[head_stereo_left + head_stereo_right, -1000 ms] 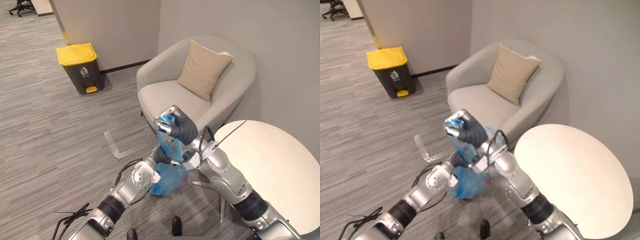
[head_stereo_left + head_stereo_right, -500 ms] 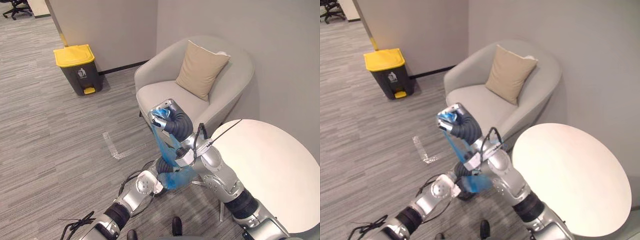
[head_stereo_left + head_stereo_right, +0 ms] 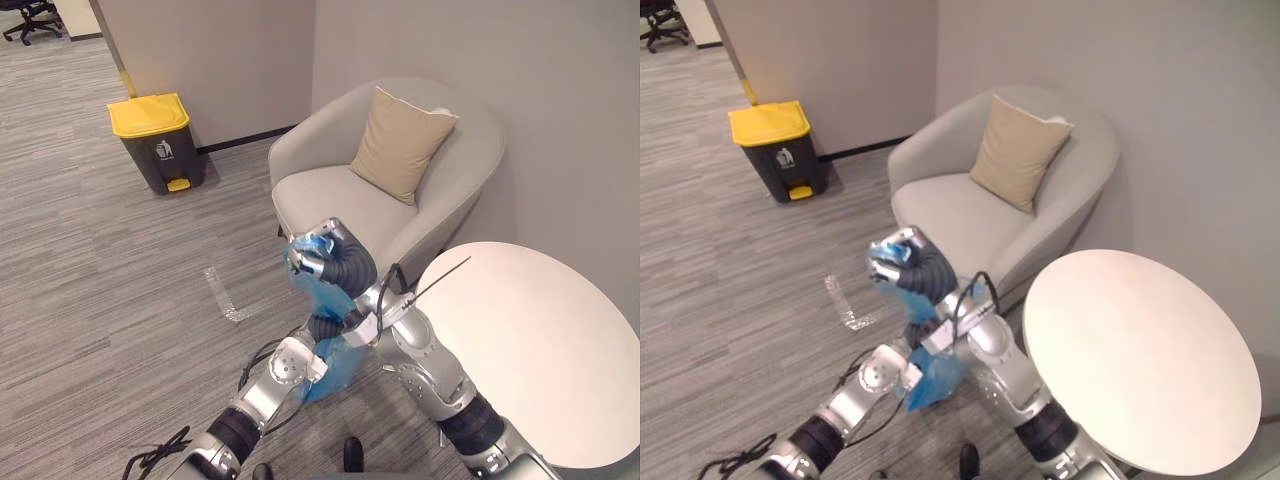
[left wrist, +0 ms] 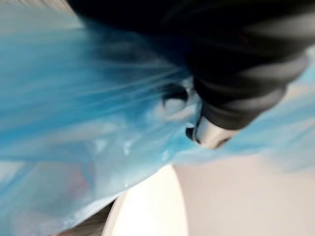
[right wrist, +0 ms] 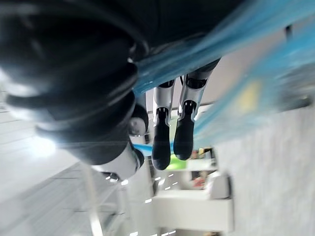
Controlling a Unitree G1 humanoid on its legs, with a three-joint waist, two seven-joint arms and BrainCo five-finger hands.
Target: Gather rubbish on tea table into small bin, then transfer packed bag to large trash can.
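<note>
Hands of a humanoid robot hold a blue bag (image 3: 333, 362) in the air above a grey striped carpet (image 3: 110, 270), between a round white tea table (image 3: 545, 345) and the front of a pale grey armchair (image 3: 330, 195).

The right hand (image 3: 312, 256) is raised, its fingers (image 5: 163, 143) closed on the bunched neck of the bag, and the thin film runs taut from there down to the fuller lower part. The left hand (image 3: 322, 328) sits lower, pressed against the side of the bag. Blue plastic wraps round it in the left wrist view, and whether its fingers are curled or straight cannot be told. Blurred patches of yellow and red show through the film, and what they are cannot be made out.

The large trash can (image 3: 155, 140) stands well apart by the far wall. It has a dark body, a shut yellow lid and a yellow foot pedal (image 3: 179, 182). A white pictogram label (image 3: 165, 149) marks its front, and no lettering on it can be read.

A tan cushion (image 3: 402, 143) leans upright against the armchair's back. A strip of pale tape (image 3: 225, 294) lies on the carpet between the bag and the can, and a dark office chair (image 3: 28, 8) shows at the far corner.
</note>
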